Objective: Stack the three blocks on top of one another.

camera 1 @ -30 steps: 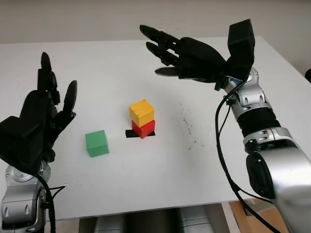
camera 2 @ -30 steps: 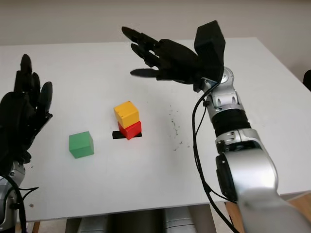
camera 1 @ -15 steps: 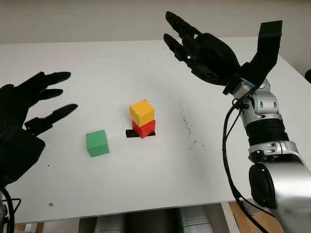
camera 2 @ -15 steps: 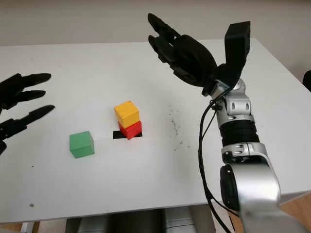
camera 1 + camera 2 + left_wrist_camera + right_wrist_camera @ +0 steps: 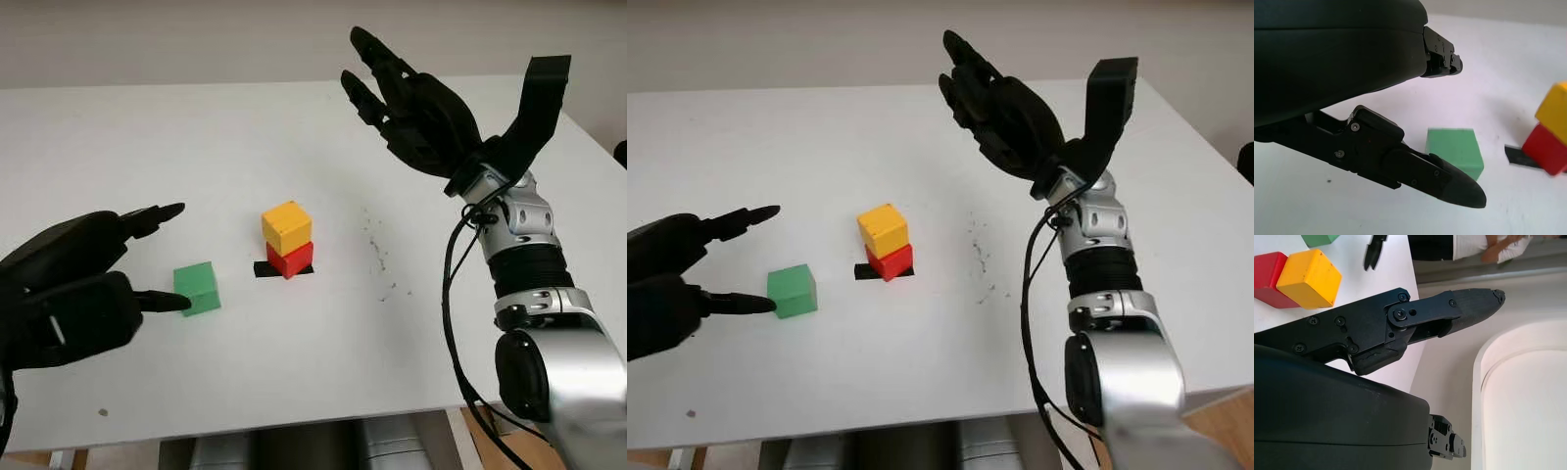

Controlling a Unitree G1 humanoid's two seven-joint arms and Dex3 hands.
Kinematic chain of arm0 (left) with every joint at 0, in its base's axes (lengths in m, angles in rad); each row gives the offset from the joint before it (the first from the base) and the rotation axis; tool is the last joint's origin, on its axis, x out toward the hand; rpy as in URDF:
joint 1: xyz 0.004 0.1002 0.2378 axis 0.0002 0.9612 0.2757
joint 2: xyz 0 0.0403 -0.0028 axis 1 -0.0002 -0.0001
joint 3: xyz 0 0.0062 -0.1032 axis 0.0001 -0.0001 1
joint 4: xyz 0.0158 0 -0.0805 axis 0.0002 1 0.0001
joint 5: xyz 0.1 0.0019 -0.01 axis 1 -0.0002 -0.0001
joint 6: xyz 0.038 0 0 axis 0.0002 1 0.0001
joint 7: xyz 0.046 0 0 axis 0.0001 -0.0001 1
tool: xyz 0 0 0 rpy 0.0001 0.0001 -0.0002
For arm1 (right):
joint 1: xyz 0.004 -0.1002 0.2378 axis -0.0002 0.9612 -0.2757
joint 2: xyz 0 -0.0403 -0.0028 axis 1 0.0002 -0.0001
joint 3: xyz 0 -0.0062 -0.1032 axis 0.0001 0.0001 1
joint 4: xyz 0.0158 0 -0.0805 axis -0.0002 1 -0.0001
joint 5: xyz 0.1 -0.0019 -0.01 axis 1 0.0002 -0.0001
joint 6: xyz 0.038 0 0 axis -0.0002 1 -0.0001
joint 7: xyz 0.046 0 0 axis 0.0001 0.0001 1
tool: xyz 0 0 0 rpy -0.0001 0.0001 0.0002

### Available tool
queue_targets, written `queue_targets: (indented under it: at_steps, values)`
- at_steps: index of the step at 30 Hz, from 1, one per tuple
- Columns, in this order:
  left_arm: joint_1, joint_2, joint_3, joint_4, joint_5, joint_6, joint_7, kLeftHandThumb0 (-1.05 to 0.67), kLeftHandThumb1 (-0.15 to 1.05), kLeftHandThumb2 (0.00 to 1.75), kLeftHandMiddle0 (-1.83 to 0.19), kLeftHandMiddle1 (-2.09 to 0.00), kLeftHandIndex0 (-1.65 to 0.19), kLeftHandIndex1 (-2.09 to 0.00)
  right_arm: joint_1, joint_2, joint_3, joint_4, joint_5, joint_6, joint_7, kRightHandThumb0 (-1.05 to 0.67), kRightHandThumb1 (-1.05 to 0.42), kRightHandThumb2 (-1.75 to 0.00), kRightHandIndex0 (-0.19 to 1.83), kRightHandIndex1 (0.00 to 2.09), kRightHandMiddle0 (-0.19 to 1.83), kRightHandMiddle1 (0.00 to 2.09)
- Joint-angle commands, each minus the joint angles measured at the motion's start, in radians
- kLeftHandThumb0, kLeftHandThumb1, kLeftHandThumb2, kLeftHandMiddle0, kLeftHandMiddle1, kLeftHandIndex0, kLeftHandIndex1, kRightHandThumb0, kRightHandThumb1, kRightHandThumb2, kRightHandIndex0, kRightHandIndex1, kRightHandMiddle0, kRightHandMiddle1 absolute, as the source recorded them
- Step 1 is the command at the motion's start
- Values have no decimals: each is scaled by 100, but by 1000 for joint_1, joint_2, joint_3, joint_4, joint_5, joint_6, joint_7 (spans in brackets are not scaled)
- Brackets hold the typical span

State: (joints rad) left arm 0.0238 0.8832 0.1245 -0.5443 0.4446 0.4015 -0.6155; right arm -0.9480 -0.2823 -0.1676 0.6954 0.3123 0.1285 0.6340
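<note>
From the head camera, the yellow block (image 5: 286, 226) sat on the red block (image 5: 290, 260), which stood on a strip of black tape (image 5: 266, 269) near the middle of the white table (image 5: 294, 352). The green block (image 5: 197, 288) lay alone to their left. The left hand (image 5: 73, 289) was open, holding nothing, one fingertip (image 5: 168, 303) just beside the green block. The right hand (image 5: 419, 113) was raised high over the far side of the table, open and empty.

At the left wrist, a finger (image 5: 1420, 169) crossed just in front of the green block (image 5: 1454, 149).

At the right wrist, the red-and-yellow stack (image 5: 1295, 279) showed beyond an extended finger (image 5: 1449, 311).
</note>
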Motion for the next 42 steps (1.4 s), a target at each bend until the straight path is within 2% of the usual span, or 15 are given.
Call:
queue_targets:
  at_steps: [1, 9, 14, 19, 26, 37, 39, 41, 42]
  values:
    - [-8, 6, -16, 1, 17, -2, -5, -93, 92, 5, 2, -2, -5, -4, -12, 4, -10, -10, 6, 2, -7, -83, -105, -13, -19, 0, -14, 4]
    - [14, -8, -38, 13, 62, -45, 9, -97, 95, 6, 1, -5, -5, -5, -15, 3, -7, -3, -2, -13, -21, -82, -105, -12, -19, 0, -14, 5]
    - [14, -12, -66, 33, 102, -60, 13, -95, 96, 6, 2, -5, -7, -6, -10, 8, 2, -20, -20, -10, -62, -84, -105, -12, -18, 2, -10, 7]
    - [13, -32, -91, 67, 148, -105, 60, -89, 98, 6, -1, -6, -12, -8, 9, 18, 11, -37, -33, -17, -82, -80, -105, -14, -17, 3, -11, 6]
    - [0, -60, -125, 91, 220, -113, 82, -80, 98, 5, -18, -11, -28, -15, 14, 8, 28, -42, -47, -11, -53, -81, -105, -16, -19, 1, -14, 5]
    - [24, -109, -139, 128, 337, -181, 191, -75, 99, 5, -42, -20, -49, -29, 19, 4, 27, -54, -49, -7, -46, -81, -105, -16, -19, 2, -13, 5]
    - [29, -122, -141, 131, 358, -184, 211, -73, 100, 6, -41, -30, -50, -37, 20, 6, 24, -62, -47, 6, -56, -81, -105, -16, -19, 3, -12, 6]
    - [33, -134, -141, 135, 375, -190, 231, -68, 100, 5, -33, -49, -43, -63, 21, 9, 21, -71, -43, 22, -68, -82, -105, -14, -18, 4, -10, 7]
    - [36, -139, -141, 136, 381, -195, 243, -66, 100, 5, -31, -52, -41, -72, 22, 10, 20, -75, -41, 29, -72, -82, -105, -13, -17, 4, -10, 7]
